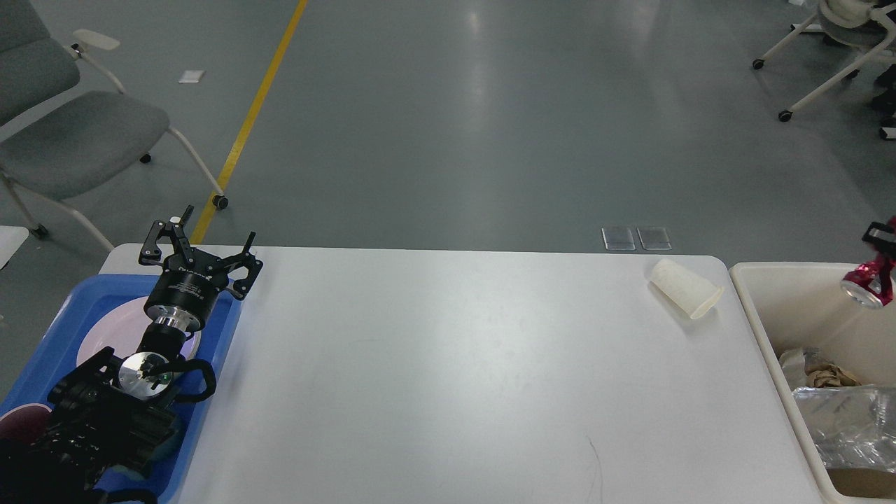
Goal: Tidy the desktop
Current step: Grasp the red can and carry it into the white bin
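Observation:
The white desktop [448, 364] fills the middle of the head view. A cream paper cup [686, 288] lies on its side near the far right corner. At the right edge of the view a crushed red can [868, 282] hangs in the air over the cream bin [752, 301]. My right gripper [880, 236] is shut on the can's top, and only a sliver of it shows. My left gripper [208, 236] stands open and empty over the far edge of the blue tray [42, 343].
The blue tray holds a white plate [94, 336] and a dark red bowl [14, 420], partly hidden by my left arm. Crumpled paper and clear plastic [847, 420] lie in the bin. A grey chair [77, 133] stands beyond the table's left corner.

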Robot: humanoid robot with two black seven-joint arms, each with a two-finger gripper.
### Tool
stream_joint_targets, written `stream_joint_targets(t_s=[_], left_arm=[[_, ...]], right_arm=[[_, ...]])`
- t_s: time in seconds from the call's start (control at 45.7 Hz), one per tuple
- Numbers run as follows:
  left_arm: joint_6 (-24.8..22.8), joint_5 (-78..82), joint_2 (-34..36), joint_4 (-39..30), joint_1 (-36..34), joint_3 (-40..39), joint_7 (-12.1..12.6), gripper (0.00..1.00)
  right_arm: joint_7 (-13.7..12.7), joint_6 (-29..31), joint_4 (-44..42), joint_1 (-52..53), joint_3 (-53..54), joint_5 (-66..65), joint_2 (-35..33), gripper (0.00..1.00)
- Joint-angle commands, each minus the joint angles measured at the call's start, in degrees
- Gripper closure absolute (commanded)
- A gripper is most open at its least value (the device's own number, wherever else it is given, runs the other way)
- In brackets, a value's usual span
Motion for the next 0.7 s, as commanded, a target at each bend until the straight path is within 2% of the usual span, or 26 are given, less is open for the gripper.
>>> stream_joint_targets(t_s=[0.0, 0.066, 0.088, 0.153, 0.197, 0.241, 0.35, 0.569, 0.613, 0.678], left_arm=[[0.0, 0.0, 0.0, 0.0, 0.0, 0.0, 0.0, 0.04], [0.0, 0.0, 0.0, 0.0, 0.0, 0.0, 0.0, 0.04], [0.0, 0.0, 0.0, 0.1, 0.0, 0.0, 0.0, 0.04], [0.1, 0.0, 0.0, 0.0, 0.0, 0.0, 0.0, 0.04], [0.0, 0.0, 0.0, 0.0, 0.0, 0.1, 0.0, 0.04], [0.0, 0.0, -0.1, 0.0, 0.0, 0.0, 0.0, 0.04], [0.0, 0.0, 0.0, 0.0, 0.0, 0.0, 0.0, 0.04], [0.0, 0.0, 0.0, 0.0, 0.0, 0.0, 0.0, 0.04], [0.1, 0.0, 0.0, 0.0, 0.0, 0.0, 0.0, 0.04], [0.0, 0.0, 0.0, 0.0, 0.0, 0.1, 0.0, 0.04]], right_arm=[[0.0, -3.6, -8.2, -10.7, 0.0, 1.5, 4.0, 1.0], [0.1, -5.1, -10.1, -14.7, 0.0, 4.2, 5.4, 1.0], [0.1, -6.2, -11.0, -17.2, 0.0, 7.1, 6.4, 0.84], [0.2, -7.5, -12.6, -19.8, 0.0, 11.0, 7.8, 0.57], [0.2, -8.0, -13.3, -20.9, 0.0, 13.2, 8.8, 0.4], [0.2, -8.1, -13.8, -21.9, 0.0, 14.8, 9.4, 0.3], [0.3, -8.2, -14.0, -23.2, 0.0, 15.9, 9.8, 0.19], [0.7, -8.4, -13.2, -22.1, 0.4, 16.0, 9.7, 0.09], [0.8, -8.4, -12.9, -20.4, 0.6, 16.2, 9.7, 0.01], [0.8, -7.7, -12.1, -13.9, 1.1, 17.6, 9.1, 0.0]])
